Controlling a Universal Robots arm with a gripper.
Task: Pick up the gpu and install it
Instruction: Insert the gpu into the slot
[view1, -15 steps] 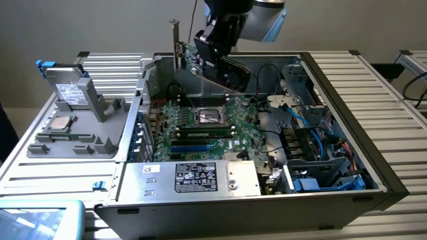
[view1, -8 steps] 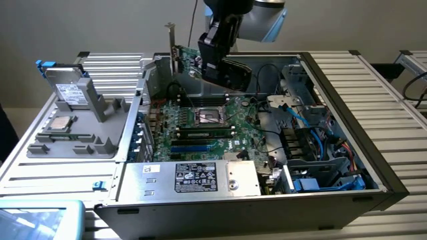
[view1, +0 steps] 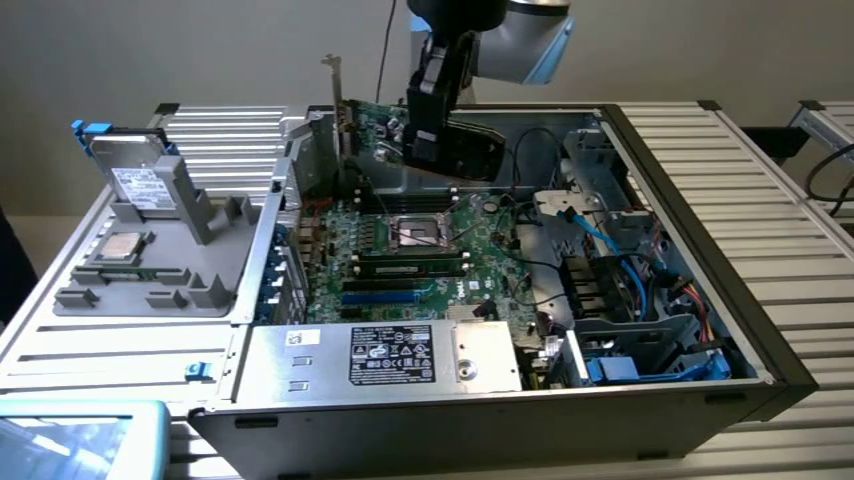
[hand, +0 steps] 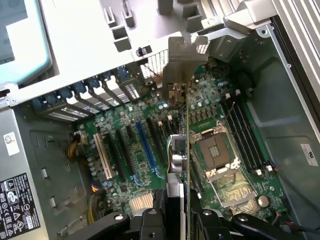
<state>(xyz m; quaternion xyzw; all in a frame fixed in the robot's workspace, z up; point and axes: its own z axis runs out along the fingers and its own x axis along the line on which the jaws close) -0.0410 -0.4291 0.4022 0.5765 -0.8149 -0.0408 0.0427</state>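
From the exterior view's left, the gpu (view1: 363, 118) is hanging upright above the far edge of the motherboard (view1: 474, 285), the fingers of the gripper (view1: 427, 150) clamping it. Installing appears to be underway; seating it is likely calling for its lower edge lining up with 1 slot (hand: 146, 147).

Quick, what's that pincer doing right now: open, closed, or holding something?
Pincer: closed on the gpu, which it holds edge-on above the motherboard.
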